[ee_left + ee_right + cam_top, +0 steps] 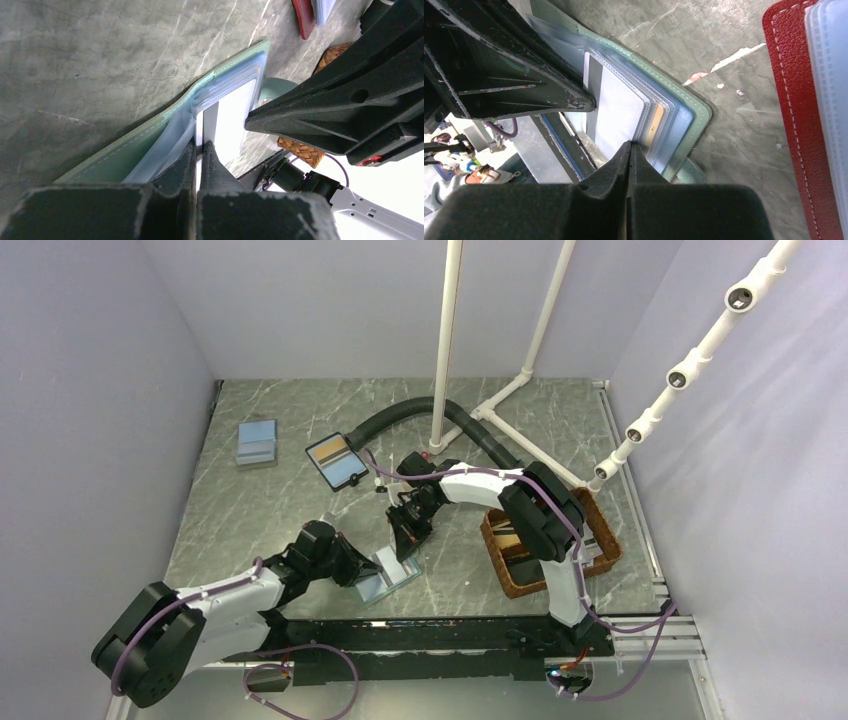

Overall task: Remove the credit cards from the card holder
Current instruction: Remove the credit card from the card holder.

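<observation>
Wicker basket [515, 587] set at the right, black-edged holder [335, 461] and blue-grey holder [257, 443] laid farther back, white pipes [446, 340] fixed behind.

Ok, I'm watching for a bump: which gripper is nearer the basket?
Right. The right gripper sits at the holder's far edge, just left of the basket; the left gripper is at the holder's near-left side, farther from it.

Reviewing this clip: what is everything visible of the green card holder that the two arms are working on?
The card holder is a muted green stitched cover, leather-like, lying open on the table near the arms' bases. Clear plastic sleeves fan from it; the top one shows a pale card with a grey stripe. The left gripper and right gripper, jaws shut, pinch its sleeve edges from opposite sides.
</observation>
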Motion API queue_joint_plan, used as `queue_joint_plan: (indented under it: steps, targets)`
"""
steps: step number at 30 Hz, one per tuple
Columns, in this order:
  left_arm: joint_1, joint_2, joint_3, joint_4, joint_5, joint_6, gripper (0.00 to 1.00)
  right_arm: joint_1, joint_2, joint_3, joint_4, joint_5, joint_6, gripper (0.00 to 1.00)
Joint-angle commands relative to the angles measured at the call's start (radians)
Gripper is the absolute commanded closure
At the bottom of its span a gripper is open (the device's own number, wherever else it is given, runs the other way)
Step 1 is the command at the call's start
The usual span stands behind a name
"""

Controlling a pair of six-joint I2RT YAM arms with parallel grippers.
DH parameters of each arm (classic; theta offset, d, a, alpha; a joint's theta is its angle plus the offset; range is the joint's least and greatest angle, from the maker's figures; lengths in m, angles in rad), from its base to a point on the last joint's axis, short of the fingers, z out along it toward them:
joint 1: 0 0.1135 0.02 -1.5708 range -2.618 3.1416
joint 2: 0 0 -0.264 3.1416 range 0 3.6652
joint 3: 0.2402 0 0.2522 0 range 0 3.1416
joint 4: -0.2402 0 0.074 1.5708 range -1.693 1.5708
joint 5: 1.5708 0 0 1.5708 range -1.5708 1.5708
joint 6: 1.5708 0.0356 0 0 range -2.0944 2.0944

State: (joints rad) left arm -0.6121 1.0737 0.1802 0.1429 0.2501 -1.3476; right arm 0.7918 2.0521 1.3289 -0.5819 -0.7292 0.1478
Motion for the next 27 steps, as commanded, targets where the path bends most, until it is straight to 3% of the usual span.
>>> queue_joint_plan:
  steps: [1, 15, 27]
  targets:
    - [-0.012, -0.071, -0.019, 0.035, -0.035, 0.0, 1.0, 0.047, 0.061, -0.004, 0.011, 0.135, -0.017, 1.0]
    - [0.015, -0.407, -0.146, -0.088, -0.018, -0.052, 1.0, 0.042, 0.086, -0.001, -0.003, 0.141, -0.034, 1.0]
    - [0.077, -0.423, -0.117, -0.221, 0.068, -0.091, 1.0, 0.042, 0.094, -0.004, -0.011, 0.166, -0.056, 1.0]
